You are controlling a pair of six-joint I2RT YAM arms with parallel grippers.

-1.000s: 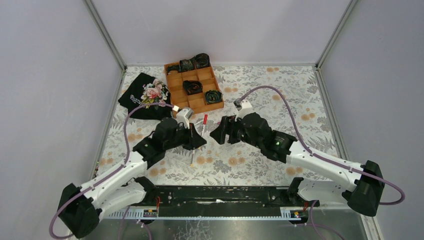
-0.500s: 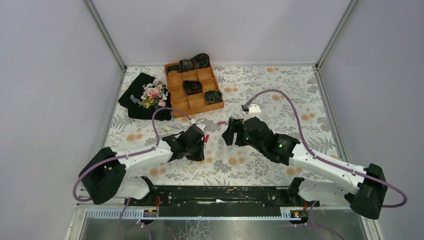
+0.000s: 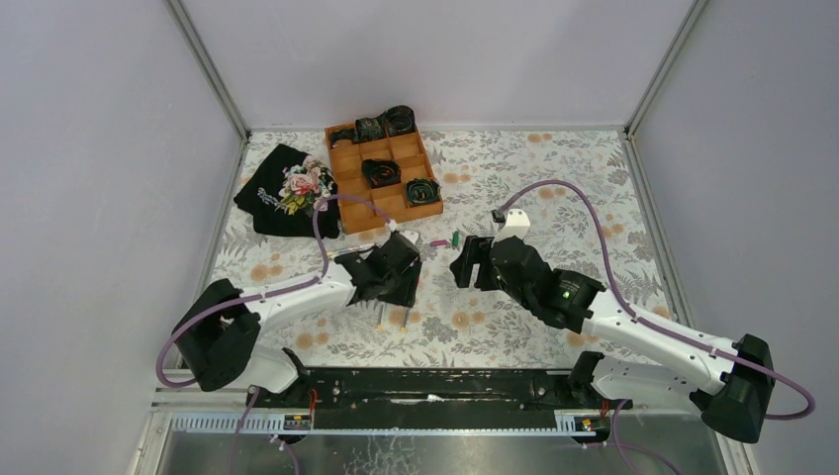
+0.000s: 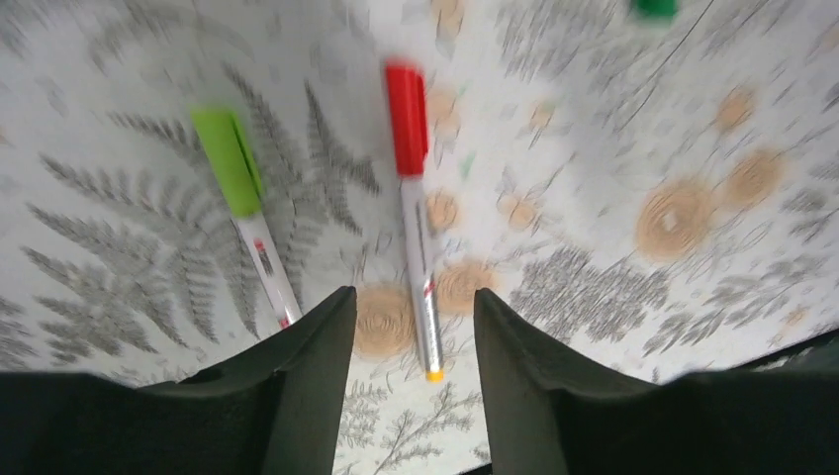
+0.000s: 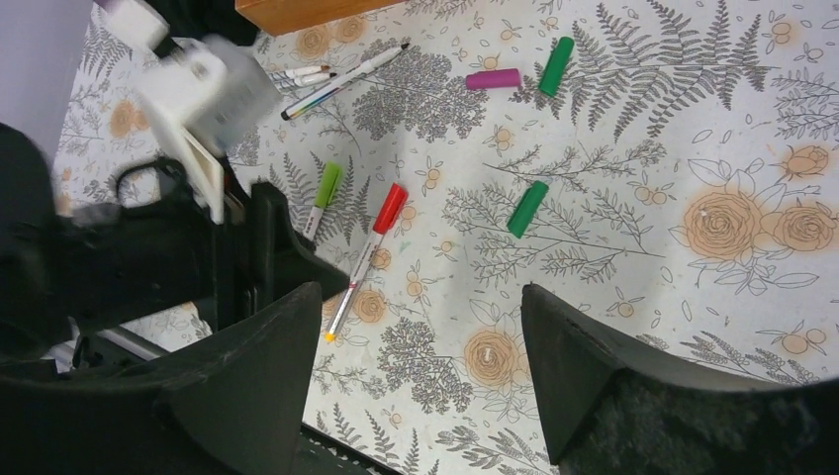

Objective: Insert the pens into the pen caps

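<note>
1. Farthest left, a few uncapped pens (image 5: 331,81) lie loose on the floral tablecloth (image 5: 633,148), just beside the wooden tray (image 5: 297,12).
2. The left gripper (image 4: 411,332) has dropped low over the cloth, and its jaws have just parted to a moderate gap. They hold nothing.
3. A lime-capped pen (image 4: 242,198) lies flat below it.
4. Just to its right lies the red-capped pen (image 4: 414,198), which was held up a second ago. It is now set down, with its tail between the parted fingers. That likely makes two pens finished.
5. A magenta cap (image 5: 492,79), a dark green cap (image 5: 556,66) and a second dark green cap (image 5: 527,208) lie unused, well apart from the bare pens.
6. The right gripper (image 5: 420,292) hovers wide open and empty, likely free for a cap.
</note>
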